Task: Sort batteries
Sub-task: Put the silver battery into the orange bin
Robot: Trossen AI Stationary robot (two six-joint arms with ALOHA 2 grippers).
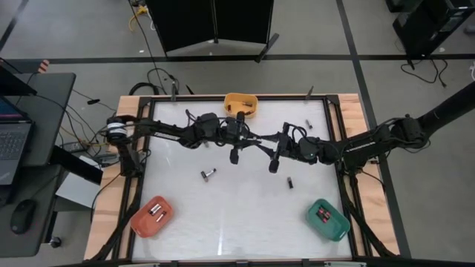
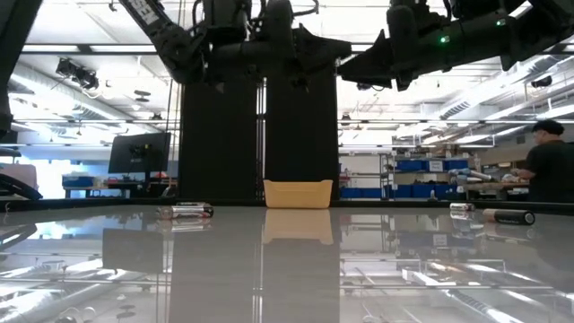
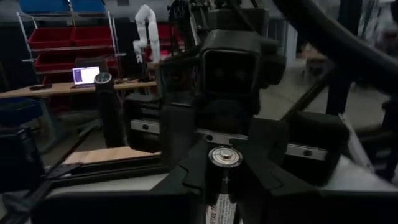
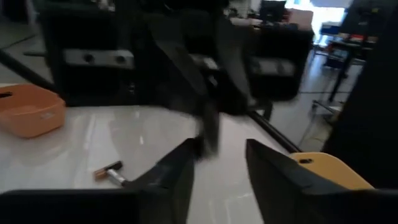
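Observation:
My left gripper [image 1: 234, 154] hangs over the table's far middle and is shut on a dark battery [image 3: 222, 180]. My right gripper [image 1: 274, 163] hangs just to its right, open and empty; its fingers [image 4: 217, 171] point toward the left gripper. Loose batteries lie on their sides on the table: two touching at the middle left [image 1: 208, 174], one at the middle right [image 1: 290, 182], one at the far right [image 1: 309, 124]. The orange bin [image 1: 153, 215] and the green bin [image 1: 327, 219] each hold batteries. My left gripper pinches the battery between its two fingers [image 3: 186, 177], one on either side of its body. The battery's round silver end [image 3: 224, 157] stands free above the fingers. The battery is lifted clear of the table.
A yellow bin [image 1: 241, 104] stands at the far edge, behind both grippers. The orange bin is at the near left corner and the green bin at the near right. A raised frame [image 1: 338, 133] runs round the table. A person [image 2: 547, 161] is in the room beyond.

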